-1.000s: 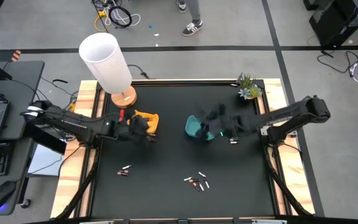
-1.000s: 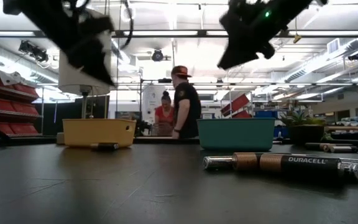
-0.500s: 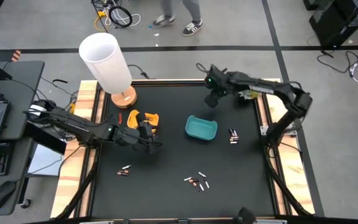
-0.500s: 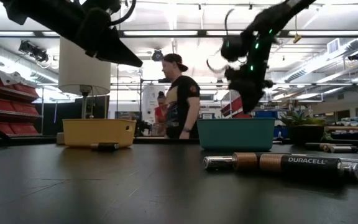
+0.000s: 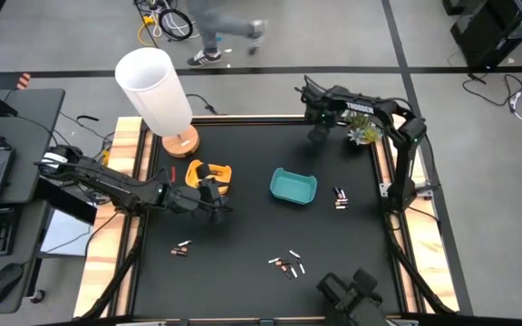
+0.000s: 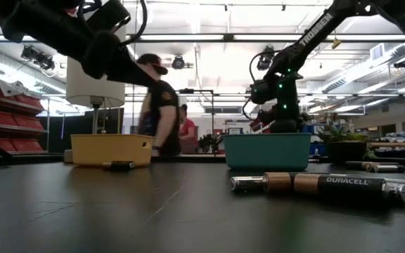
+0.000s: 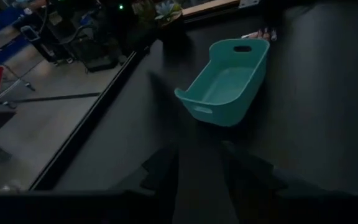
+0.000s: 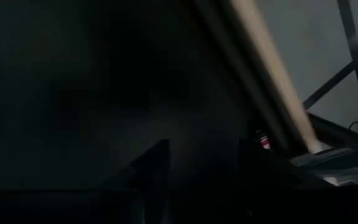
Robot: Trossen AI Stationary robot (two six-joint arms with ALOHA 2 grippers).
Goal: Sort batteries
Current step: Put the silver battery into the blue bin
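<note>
Batteries lie loose on the black table: a cluster near the front, a pair at the front left, a small group right of the teal tray. The cluster fills the foreground in the low view. My left gripper hovers just in front of the yellow tray, open, with nothing seen between its fingers. My right gripper hangs at the table's far edge beside the small plant, pointing down, open and empty.
A white lamp on a wooden foot stands at the far left corner. A wooden border runs along the table's edge; a small red-ended thing lies by it. One battery lies in front of the yellow tray. People move in the room behind.
My right gripper has swung from above the teal tray to the table's far edge, sinking and tipping to point down. My left gripper has drawn a little off the yellow tray toward the near edge and turned. A person has walked across behind the table.
</note>
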